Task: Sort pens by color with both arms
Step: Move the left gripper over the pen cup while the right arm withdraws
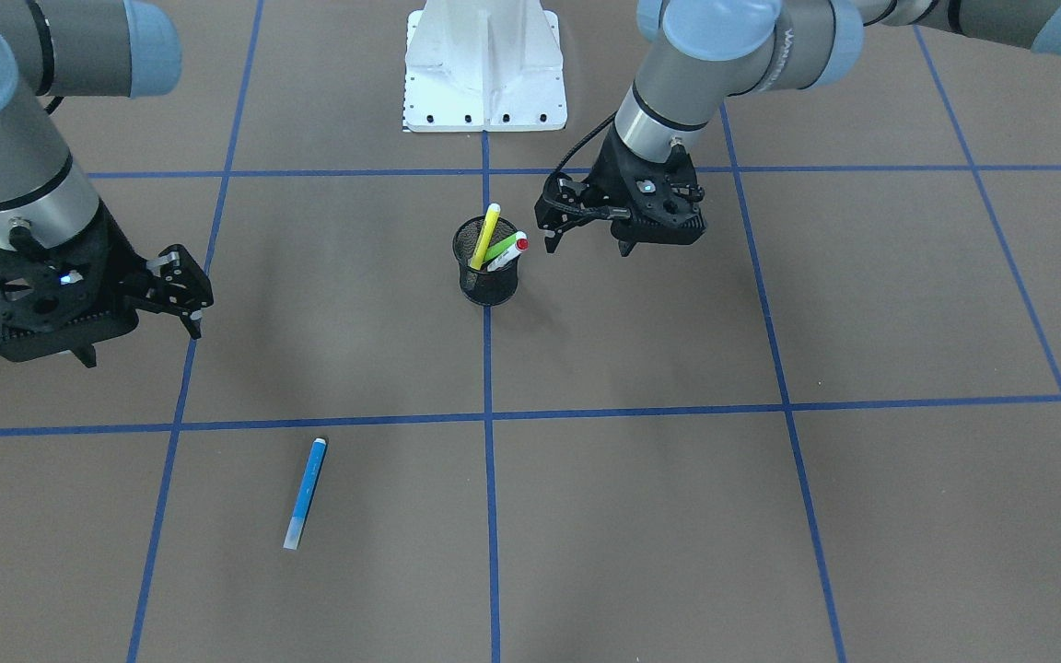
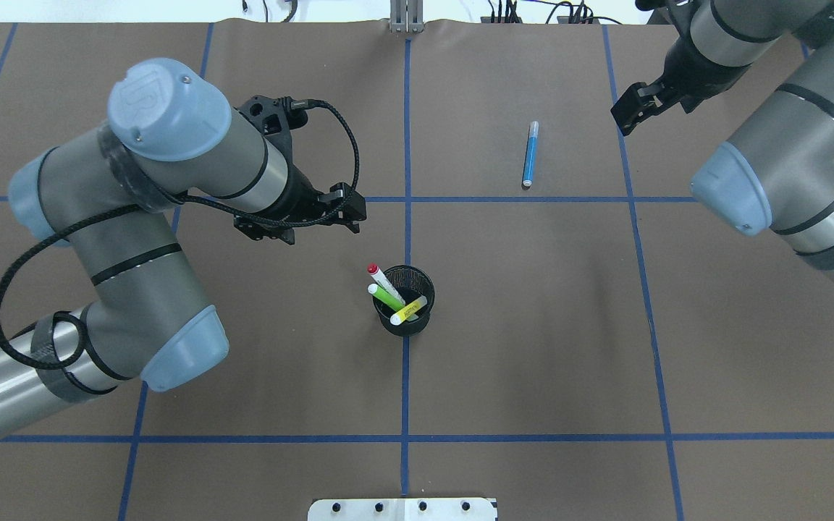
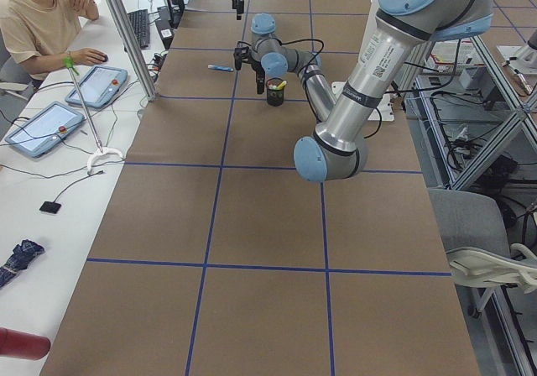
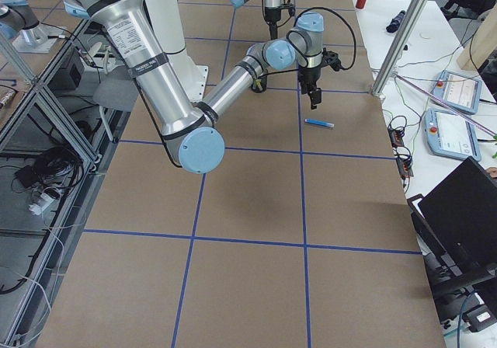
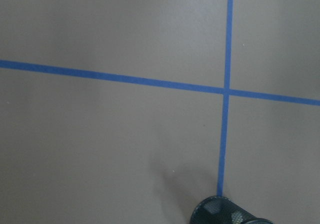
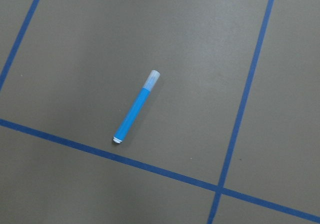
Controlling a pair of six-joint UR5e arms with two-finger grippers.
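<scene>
Left tool point(image 1: 588, 241), right tool point(image 1: 139, 339): jaws apart, empty

We see bright, even overhead light on the brown paper-covered worktop point(image 1: 678, 516). Shadows are soft and faint, with only a blurry smudge beside the black wire-mesh pen cup point(image 1: 488, 276). The left wrist view looks soft, and the cup at its lower edge is out of focus. The right wrist view is crisper, the slim blue marker pen point(image 6: 136, 107) sharp-edged. In the overhead view, the strip beyond the worktop's far edge is blown out white.
</scene>
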